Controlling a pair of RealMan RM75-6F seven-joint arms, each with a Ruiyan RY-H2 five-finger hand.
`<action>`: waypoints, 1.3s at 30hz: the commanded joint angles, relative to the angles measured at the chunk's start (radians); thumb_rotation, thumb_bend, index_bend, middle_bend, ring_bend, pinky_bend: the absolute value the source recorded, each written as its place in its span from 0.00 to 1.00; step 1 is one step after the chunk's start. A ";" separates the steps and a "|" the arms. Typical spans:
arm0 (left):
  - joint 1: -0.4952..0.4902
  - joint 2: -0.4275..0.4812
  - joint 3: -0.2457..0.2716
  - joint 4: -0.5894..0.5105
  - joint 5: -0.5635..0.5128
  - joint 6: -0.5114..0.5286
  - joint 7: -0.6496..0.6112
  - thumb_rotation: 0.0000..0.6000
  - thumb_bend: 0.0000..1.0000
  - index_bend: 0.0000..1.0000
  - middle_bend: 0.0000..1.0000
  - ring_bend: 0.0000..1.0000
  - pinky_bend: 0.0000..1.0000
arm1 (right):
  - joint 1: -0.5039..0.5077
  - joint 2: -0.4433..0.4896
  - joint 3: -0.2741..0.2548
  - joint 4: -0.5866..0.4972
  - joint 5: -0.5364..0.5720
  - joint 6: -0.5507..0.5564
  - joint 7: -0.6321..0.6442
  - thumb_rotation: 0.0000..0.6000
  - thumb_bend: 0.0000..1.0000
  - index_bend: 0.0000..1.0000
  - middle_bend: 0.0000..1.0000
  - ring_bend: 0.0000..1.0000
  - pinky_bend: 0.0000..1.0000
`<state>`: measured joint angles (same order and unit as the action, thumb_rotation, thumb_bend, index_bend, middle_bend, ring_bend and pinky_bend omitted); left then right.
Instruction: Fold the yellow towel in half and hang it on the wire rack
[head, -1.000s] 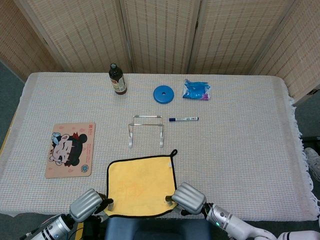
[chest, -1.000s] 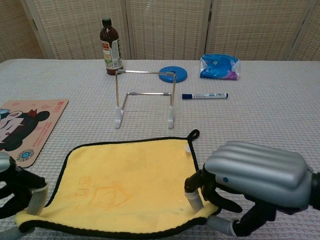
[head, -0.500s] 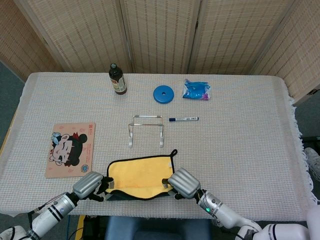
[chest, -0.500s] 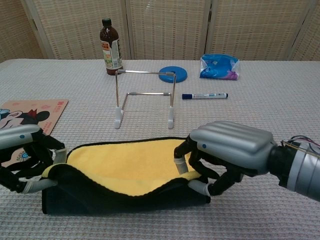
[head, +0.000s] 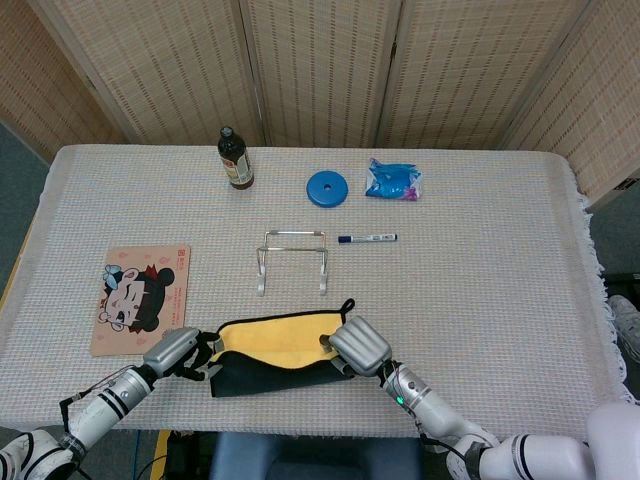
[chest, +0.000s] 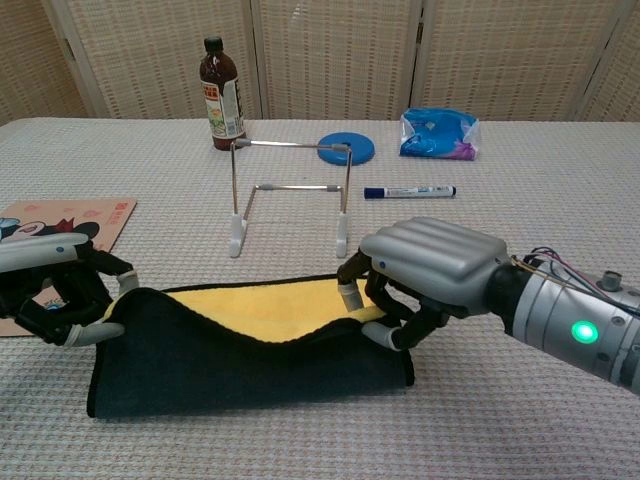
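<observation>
The yellow towel (head: 283, 333) (chest: 290, 308) with black edging lies at the table's near edge, its near half lifted and carried over the far half so the dark underside (chest: 240, 352) faces me. My left hand (head: 183, 351) (chest: 62, 290) grips the towel's lifted left corner. My right hand (head: 357, 345) (chest: 425, 272) pinches the lifted right corner. The wire rack (head: 292, 257) (chest: 290, 196) stands upright just beyond the towel with nothing on it.
A cartoon mat (head: 141, 298) (chest: 50, 240) lies at the left. Farther back are a brown bottle (head: 235, 159) (chest: 221, 94), a blue disc (head: 326, 188) (chest: 346, 149), a blue packet (head: 394, 181) (chest: 439, 133) and a marker pen (head: 367, 239) (chest: 409, 191) right of the rack.
Both hands have lifted the towel's near edge and carried it away from me, toward the rack. The towel went from flat to nearly doubled over, dark underside up.
</observation>
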<state>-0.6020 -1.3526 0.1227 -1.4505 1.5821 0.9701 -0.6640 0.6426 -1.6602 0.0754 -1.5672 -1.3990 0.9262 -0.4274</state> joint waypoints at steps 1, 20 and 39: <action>-0.009 0.000 -0.005 0.010 -0.013 -0.025 -0.025 1.00 0.43 0.52 0.91 0.73 0.92 | 0.008 -0.018 0.009 0.024 0.013 0.006 -0.024 1.00 0.53 0.66 0.82 0.96 1.00; -0.007 -0.007 -0.024 0.024 -0.052 -0.065 -0.010 1.00 0.43 0.08 0.91 0.73 0.92 | 0.058 -0.093 0.036 0.146 0.048 0.010 -0.082 1.00 0.53 0.66 0.82 0.96 1.00; 0.061 0.061 -0.017 -0.052 -0.033 0.033 0.018 1.00 0.42 0.00 0.91 0.73 0.92 | 0.121 -0.183 0.072 0.296 0.072 0.001 -0.116 1.00 0.53 0.66 0.82 0.96 1.00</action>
<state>-0.5424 -1.2935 0.1048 -1.5006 1.5469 1.0010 -0.6474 0.7584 -1.8365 0.1423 -1.2795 -1.3329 0.9295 -0.5409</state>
